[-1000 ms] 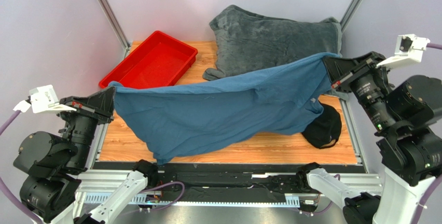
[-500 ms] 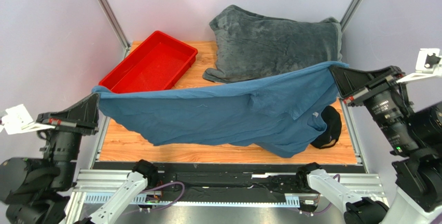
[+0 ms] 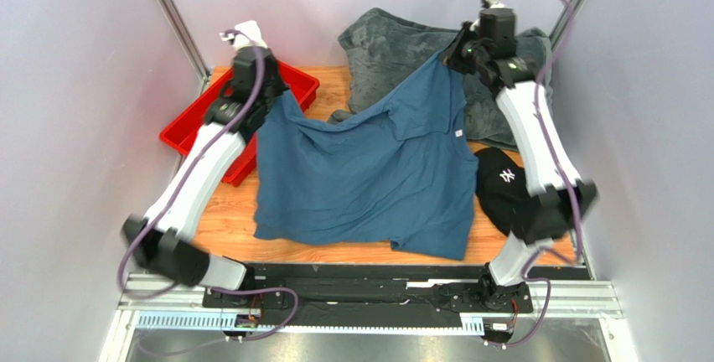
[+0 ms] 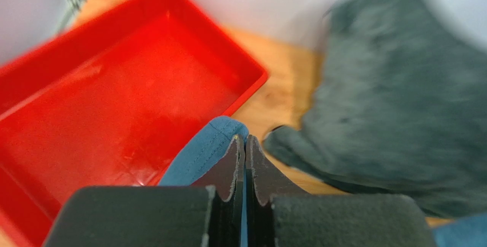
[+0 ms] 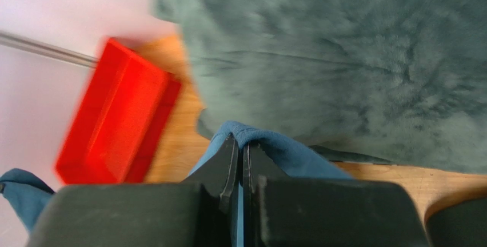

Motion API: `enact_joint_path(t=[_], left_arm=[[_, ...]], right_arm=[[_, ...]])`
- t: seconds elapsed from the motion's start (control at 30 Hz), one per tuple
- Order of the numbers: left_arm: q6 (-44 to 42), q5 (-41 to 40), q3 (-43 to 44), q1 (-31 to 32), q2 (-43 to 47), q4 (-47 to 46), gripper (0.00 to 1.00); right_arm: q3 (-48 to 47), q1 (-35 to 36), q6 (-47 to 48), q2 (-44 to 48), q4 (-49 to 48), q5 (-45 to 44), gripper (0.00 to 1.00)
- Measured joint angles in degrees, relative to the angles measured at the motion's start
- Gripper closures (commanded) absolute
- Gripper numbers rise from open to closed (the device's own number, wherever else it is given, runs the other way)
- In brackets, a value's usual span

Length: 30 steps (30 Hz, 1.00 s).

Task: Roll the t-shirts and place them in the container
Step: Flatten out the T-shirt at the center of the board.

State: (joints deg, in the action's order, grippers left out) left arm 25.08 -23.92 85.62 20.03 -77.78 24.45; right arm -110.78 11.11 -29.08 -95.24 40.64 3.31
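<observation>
A plain teal-blue t-shirt (image 3: 360,178) is held up by two top corners at the far end of the table, and its lower part spreads toward the near edge. My left gripper (image 3: 276,94) is shut on the left corner, just above the red tray's inner edge. In the left wrist view, blue fabric (image 4: 200,155) shows between the shut jaws of the left gripper (image 4: 244,139). My right gripper (image 3: 448,54) is shut on the right corner, over the grey blanket. The right wrist view shows the right gripper (image 5: 240,142) with a fold of the t-shirt (image 5: 297,155) pinched in it.
A red tray (image 3: 188,123) stands at the far left and looks empty in the left wrist view (image 4: 114,87). A fuzzy grey blanket (image 3: 394,43) lies at the back. A black cap (image 3: 503,190) sits on the wooden table (image 3: 218,219), right of the shirt.
Both arms have swung from the near sides of the table to the far end, carrying the shirt. It hung stretched crosswise before and now spreads lengthwise toward the near edge.
</observation>
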Motion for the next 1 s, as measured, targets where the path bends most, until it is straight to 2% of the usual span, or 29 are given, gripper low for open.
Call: enact_joint_path(t=[0.13, 0.27, 0.57, 0.83, 0.9, 0.93, 0.97, 1.0], left_arm=[[0.7, 3.5, 4.6, -3.2, -16.6, -1.5, 1.0], [1.7, 6.4, 6.9, -5.6, -23.5, -1.9, 1.0], [1.7, 8.5, 8.7, -7.3, -21.6, -1.9, 1.0], [1.5, 13.6, 9.8, -9.9, -21.4, -0.7, 1.0], [1.5, 14.8, 11.8, -10.6, -22.9, -0.3, 1.0], [1.6, 15.6, 13.4, -11.1, -24.1, -0.2, 0.97], [1.6, 16.6, 14.8, -11.6, -25.5, -0.2, 0.84], [1.6, 17.3, 16.0, -12.0, -26.8, -0.1, 0.72]], right_arm=[[-6.1, -3.7, -0.9, -15.8, -0.2, 3.4, 1.0], [-9.7, -6.8, -2.3, -21.4, -0.2, 6.0, 1.0], [-10.3, -8.0, -3.5, -19.4, -1.4, 7.4, 1.0], [-10.0, -8.5, -4.6, -19.0, -2.3, 8.8, 1.0], [-10.5, -9.0, -5.0, -19.6, -2.8, 9.2, 0.94], [-11.6, -9.2, -5.2, -20.6, -2.8, 9.3, 0.9], [-13.0, -9.5, -5.4, -21.9, -3.1, 9.5, 0.78], [-14.3, -9.8, -5.7, -23.3, -3.4, 9.8, 0.71]])
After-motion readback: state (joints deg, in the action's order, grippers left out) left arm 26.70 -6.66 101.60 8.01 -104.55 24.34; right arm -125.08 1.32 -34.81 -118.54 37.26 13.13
